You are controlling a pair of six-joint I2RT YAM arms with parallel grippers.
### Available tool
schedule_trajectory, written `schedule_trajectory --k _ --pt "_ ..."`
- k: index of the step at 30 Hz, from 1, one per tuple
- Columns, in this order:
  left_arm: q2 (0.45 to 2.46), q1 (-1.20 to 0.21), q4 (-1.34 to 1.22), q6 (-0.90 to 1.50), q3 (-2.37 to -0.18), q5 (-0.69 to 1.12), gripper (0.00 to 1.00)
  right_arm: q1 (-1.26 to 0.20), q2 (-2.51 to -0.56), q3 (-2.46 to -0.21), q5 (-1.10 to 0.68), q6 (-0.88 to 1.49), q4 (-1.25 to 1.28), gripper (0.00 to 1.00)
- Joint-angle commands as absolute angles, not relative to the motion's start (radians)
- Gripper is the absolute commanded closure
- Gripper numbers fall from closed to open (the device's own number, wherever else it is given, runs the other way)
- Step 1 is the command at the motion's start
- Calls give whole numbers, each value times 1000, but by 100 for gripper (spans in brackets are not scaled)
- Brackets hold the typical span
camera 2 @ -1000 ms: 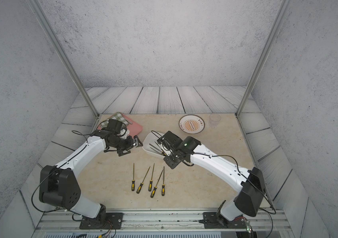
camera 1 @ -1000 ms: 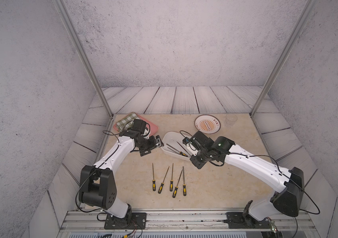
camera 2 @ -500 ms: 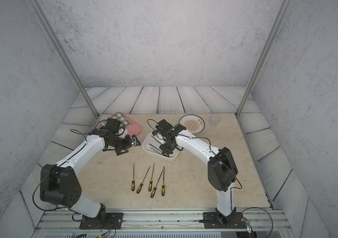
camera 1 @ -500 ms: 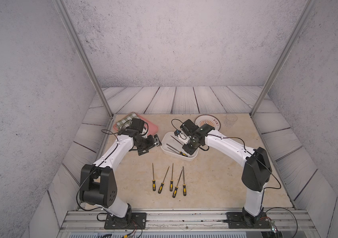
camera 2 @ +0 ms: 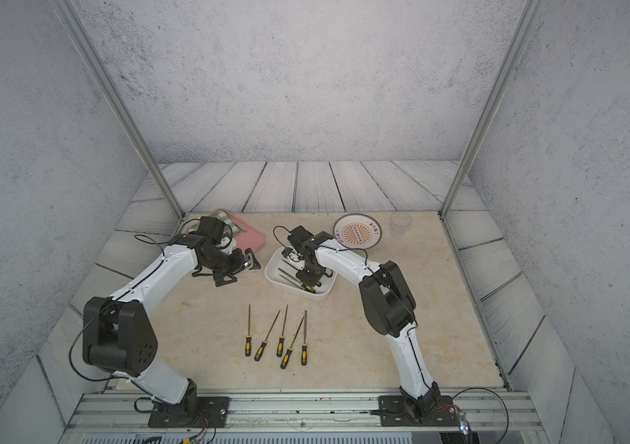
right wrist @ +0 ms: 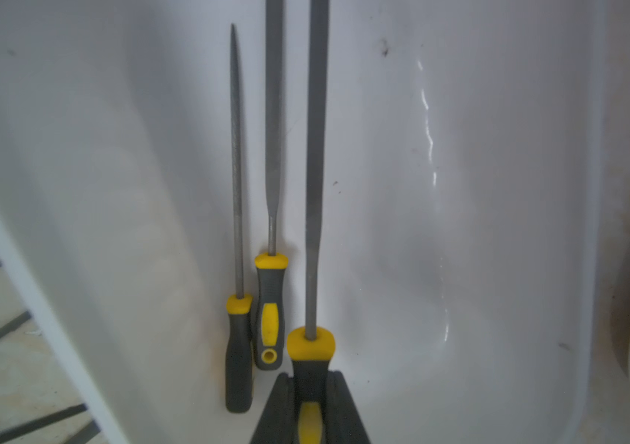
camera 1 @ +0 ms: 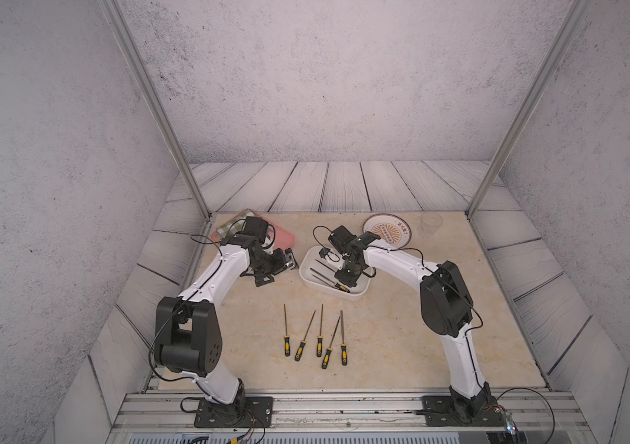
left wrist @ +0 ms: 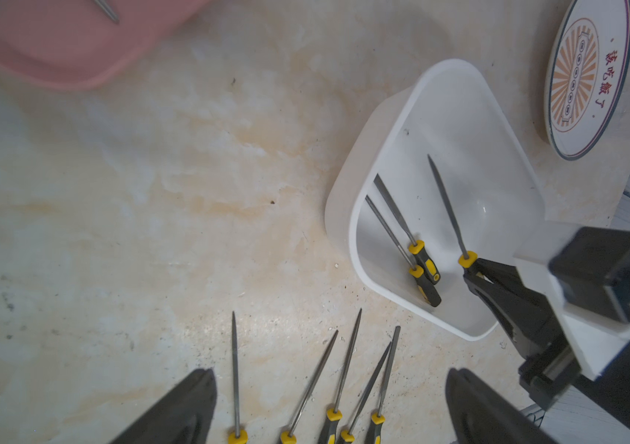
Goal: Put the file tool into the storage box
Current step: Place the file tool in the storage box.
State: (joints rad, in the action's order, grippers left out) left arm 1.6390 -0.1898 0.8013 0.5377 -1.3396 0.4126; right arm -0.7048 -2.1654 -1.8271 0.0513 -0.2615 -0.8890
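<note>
Right gripper (right wrist: 310, 380) clamps file (right wrist: 316, 153) inside storage box (right wrist: 498, 230); left gripper (left wrist: 330, 374) spread.

Lab robot cell: aluminium frame posts (camera 1: 155, 103), printed stone-look backdrop walls (camera 1: 325, 77), robot arms (camera 1: 221, 276) bolted to a slotted base rail (camera 1: 344, 409).

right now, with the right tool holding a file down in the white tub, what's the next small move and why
Probably open the right tool: it is shut on the black-and-yellow handle of a grey metal file that sits low inside the glossy white rectangular storage tub, beside two similar files. Releasing should leave it there.
</note>
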Motion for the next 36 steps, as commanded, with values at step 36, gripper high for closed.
schedule_trajectory --k 36 --pt "1652 -179 742 561 -1381 471 1 -709 -1874 -1709 -48 164 -800 52"
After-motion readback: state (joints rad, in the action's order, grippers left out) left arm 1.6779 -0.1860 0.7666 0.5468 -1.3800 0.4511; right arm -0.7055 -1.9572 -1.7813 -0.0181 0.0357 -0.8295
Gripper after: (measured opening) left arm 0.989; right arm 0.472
